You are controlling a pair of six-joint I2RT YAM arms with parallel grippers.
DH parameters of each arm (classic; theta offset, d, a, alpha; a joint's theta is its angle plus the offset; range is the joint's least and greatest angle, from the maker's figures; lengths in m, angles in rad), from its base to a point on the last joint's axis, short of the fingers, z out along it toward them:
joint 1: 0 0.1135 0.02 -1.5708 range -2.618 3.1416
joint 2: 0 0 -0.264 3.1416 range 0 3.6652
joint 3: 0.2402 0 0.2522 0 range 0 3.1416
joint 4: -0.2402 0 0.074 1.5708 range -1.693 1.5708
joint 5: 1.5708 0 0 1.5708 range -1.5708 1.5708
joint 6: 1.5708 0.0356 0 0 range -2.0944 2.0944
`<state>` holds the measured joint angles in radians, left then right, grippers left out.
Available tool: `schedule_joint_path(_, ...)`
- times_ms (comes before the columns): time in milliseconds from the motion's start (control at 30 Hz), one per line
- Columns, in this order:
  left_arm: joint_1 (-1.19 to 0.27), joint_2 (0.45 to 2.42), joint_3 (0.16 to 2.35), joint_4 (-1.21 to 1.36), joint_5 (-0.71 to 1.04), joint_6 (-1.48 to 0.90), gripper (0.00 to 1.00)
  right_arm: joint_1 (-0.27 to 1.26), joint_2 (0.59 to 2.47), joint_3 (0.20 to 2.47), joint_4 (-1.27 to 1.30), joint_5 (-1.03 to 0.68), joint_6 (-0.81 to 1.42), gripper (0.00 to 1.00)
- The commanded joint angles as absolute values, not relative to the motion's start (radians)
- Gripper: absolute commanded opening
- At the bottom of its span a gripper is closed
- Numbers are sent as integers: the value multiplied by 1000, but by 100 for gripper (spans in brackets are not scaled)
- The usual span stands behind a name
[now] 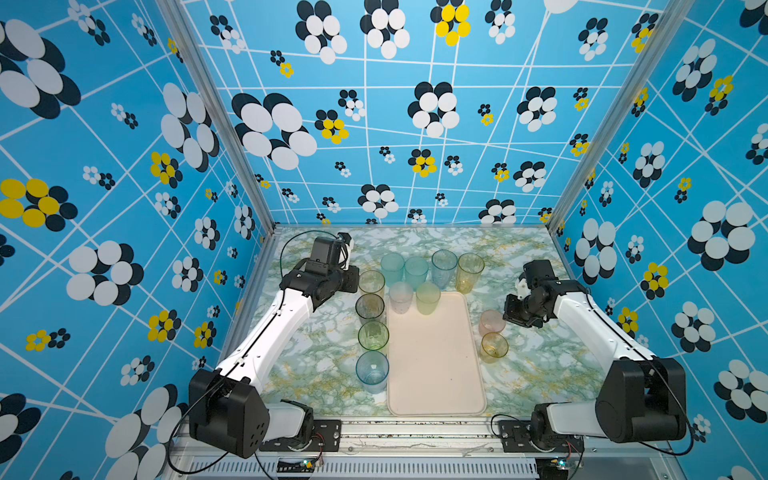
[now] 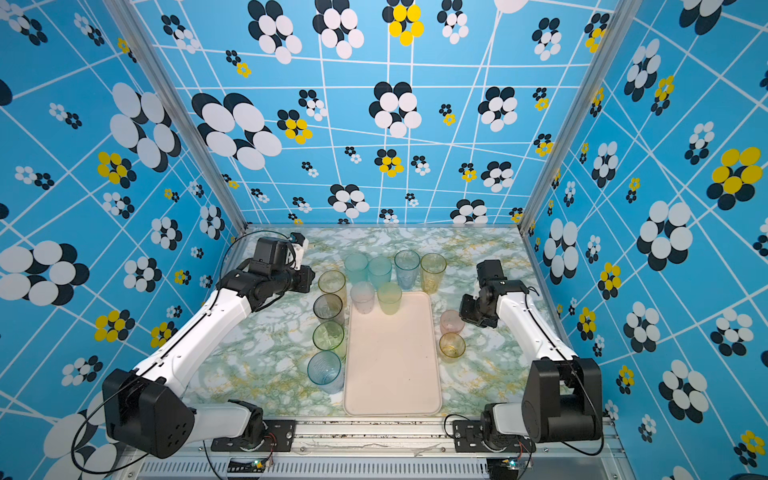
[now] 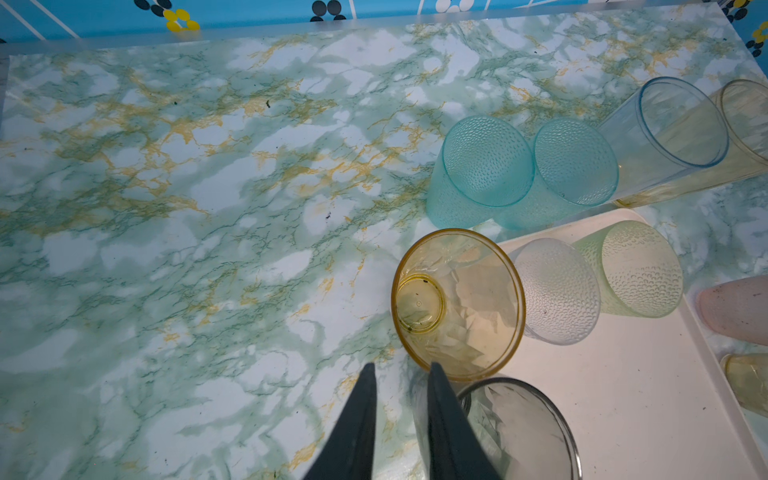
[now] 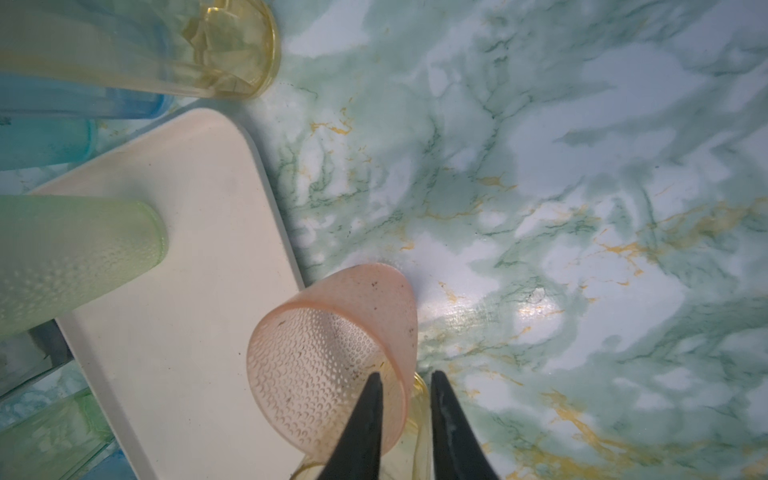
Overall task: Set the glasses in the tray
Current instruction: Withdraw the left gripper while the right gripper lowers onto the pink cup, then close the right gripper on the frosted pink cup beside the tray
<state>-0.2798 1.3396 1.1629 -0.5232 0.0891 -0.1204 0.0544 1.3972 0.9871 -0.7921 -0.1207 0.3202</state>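
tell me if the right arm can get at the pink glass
Probably yes: the right gripper hangs right at the pink glass, nothing between them; the short amber glass beside it is close.

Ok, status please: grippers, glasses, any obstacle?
Left gripper narrow, high up by back-left amber glass. Right gripper beside pink glass; not gripping it. Two glasses on tray. Amber glass crowds pink.

No writing, label, brand, number or sign can be read in any view. A tiny white mark (image 1: 297,274) on the left arm (image 1: 274,328) is too small to make out.
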Motion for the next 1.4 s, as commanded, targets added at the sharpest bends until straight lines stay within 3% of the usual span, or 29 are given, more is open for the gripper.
schedule_joint_path(0,-266,1328,1147,-509,112,-127,24,70,1422,979,-784,-104,328,23)
schedule_joint_path(467,-252,1345,1143,-497,134,-126,24,97,1466,985,-784,-71,333,20)
schedule_joint_path(967,-248,1359,1142,-499,143,-122,24,144,1474,1002,-794,-17,331,5)
schedule_joint_path(1367,-248,1365,1139,-502,116,-117,24,190,1409,1132,-856,84,298,2)
